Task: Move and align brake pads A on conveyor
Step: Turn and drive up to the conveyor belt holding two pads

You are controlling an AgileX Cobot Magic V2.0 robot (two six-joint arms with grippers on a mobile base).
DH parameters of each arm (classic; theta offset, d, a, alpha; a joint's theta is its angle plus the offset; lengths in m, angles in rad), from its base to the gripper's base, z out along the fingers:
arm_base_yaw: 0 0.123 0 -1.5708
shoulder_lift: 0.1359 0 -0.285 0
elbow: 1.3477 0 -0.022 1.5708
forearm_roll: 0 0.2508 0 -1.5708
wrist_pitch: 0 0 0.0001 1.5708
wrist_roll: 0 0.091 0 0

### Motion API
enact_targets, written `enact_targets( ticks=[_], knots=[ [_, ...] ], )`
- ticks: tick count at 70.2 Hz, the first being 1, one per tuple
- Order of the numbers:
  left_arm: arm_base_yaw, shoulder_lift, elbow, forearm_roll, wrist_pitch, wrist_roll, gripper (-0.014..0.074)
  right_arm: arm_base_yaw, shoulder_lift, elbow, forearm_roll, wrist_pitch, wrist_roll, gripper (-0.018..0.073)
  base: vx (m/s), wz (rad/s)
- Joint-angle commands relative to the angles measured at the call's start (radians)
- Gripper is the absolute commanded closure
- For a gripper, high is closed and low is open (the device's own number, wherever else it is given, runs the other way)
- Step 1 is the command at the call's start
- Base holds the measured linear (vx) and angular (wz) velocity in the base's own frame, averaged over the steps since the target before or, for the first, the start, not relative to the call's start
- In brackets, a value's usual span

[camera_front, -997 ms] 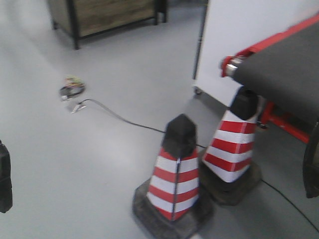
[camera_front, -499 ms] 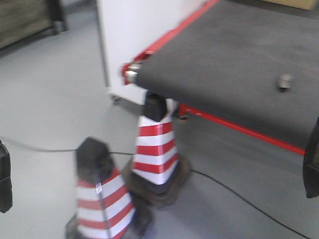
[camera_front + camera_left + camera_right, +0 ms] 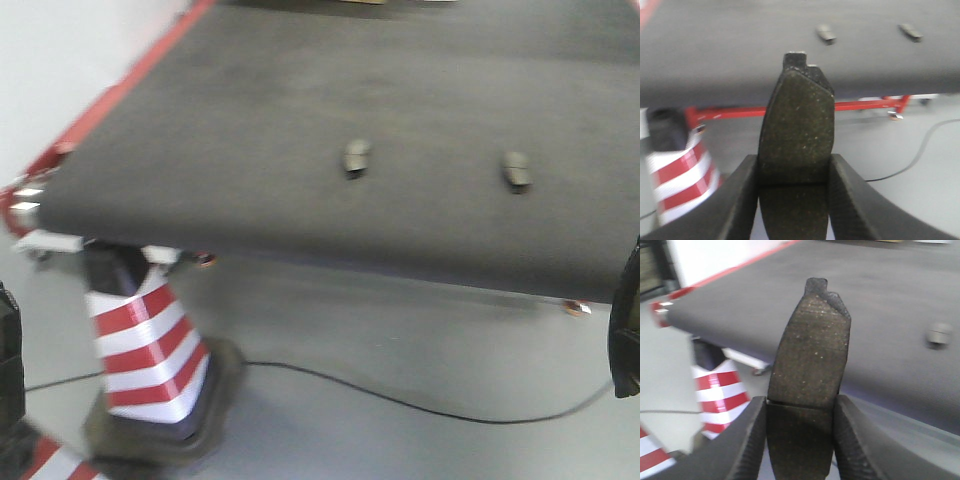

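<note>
Hands: I hold one brake pad in each. The left hand point(image 3: 794, 200) is clenched on the left-hand pad point(image 3: 797, 150); the right hand point(image 3: 801, 440) is clenched on the right-hand pad point(image 3: 807, 375).
Grip: each pad stands upright, friction face toward the wrist camera, lower half pinched between the fingers. I judge this leaves the top edge free for setting down.
Floor: one striped cone point(image 3: 150, 350) stands beside the belt's near left corner, and a black cable point(image 3: 400, 400) runs under the near edge.
Conveyor: the dark belt point(image 3: 250, 130) lies ahead, red side border point(image 3: 120, 90) on the left.
Placed pads: two brake pads, one left point(image 3: 356, 156), one right point(image 3: 516, 170), rest mid-belt, well apart, roughly level with each other. I judge them the reference row for aligning both held pads.
</note>
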Motion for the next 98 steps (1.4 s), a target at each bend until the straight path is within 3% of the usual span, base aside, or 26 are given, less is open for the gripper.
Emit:
enact_targets(
  ticks=[1,61,98],
  knots=[
    [-0.007,0.006,-0.030,0.001,-0.090,-0.001,0.0443,-0.001,0.005,-0.029,-0.010,-0.097,-0.007,0.0562,0.16,-0.65],
    [-0.007,0.006,-0.030,0.001,-0.090,-0.001,0.0443,-0.001,0.005,-0.029,-0.010,-0.097,-0.007,0.0562,0.13,-0.49],
    [-0.007,0.006,-0.030,0.001,-0.090,-0.001,0.0443,-0.001,0.005,-0.029,-0.010,-0.097,-0.007,0.0562,0.19,0.09]
  ],
)
